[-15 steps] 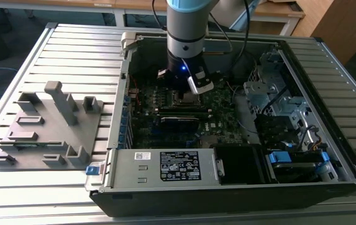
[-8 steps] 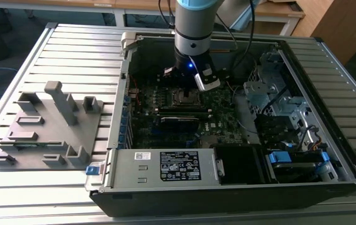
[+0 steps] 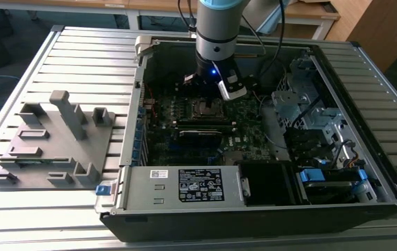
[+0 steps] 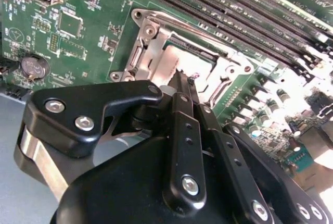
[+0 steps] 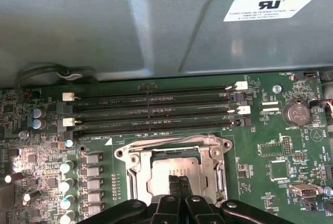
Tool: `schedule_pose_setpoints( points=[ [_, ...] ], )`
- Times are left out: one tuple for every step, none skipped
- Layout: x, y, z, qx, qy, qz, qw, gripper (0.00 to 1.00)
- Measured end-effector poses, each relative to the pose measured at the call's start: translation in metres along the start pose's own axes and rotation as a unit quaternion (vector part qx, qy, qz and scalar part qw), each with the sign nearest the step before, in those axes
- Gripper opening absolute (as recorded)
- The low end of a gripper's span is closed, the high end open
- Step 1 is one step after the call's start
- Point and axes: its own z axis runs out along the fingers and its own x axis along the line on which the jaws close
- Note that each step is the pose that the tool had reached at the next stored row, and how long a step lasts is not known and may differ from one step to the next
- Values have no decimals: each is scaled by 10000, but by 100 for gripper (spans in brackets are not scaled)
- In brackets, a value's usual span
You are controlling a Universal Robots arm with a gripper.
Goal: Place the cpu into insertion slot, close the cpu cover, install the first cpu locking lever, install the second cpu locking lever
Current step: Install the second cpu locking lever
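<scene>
The cpu (image 5: 174, 178), a flat silver-grey square, lies level in the insertion slot (image 5: 136, 174) on the green motherboard. The cpu cover (image 5: 208, 151), a thin metal frame, is lowered around it.

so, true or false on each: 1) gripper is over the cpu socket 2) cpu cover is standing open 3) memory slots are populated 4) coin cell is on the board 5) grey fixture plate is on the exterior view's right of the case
1) True. The gripper sits directly over the insertion slot, its tip at the cpu.
2) False. The cpu cover lies flat, and the cpu's metal top shows through its window.
3) False. The four long memory slots look empty.
4) True. A coin cell sits on the motherboard.
5) False. The grey fixture plate is on the exterior view's left of the computer case.
</scene>
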Motion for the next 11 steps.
schedule_pose_setpoints(
  points=[
    [-2, 1, -6, 2, 1, 0, 10000, 10],
    [-4, 2, -14, 2, 2, 0, 10000, 10],
    [-5, 3, -24, 3, 3, 0, 10000, 10],
    [-6, 4, -34, 3, 4, 0, 10000, 10],
    [-7, 5, -41, 2, 4, 0, 10000, 10],
    [-7, 6, -47, 2, 4, 0, 10000, 10],
    [-8, 6, -51, 2, 4, 0, 10000, 10],
    [-8, 7, -57, 3, 4, 0, 10000, 10],
    [-8, 7, -62, 2, 4, 0, 10000, 10],
    [-8, 8, -63, 2, 3, 0, 10000, 10],
    [-8, 8, -63, 1, 3, 0, 10000, 10]
  ],
)
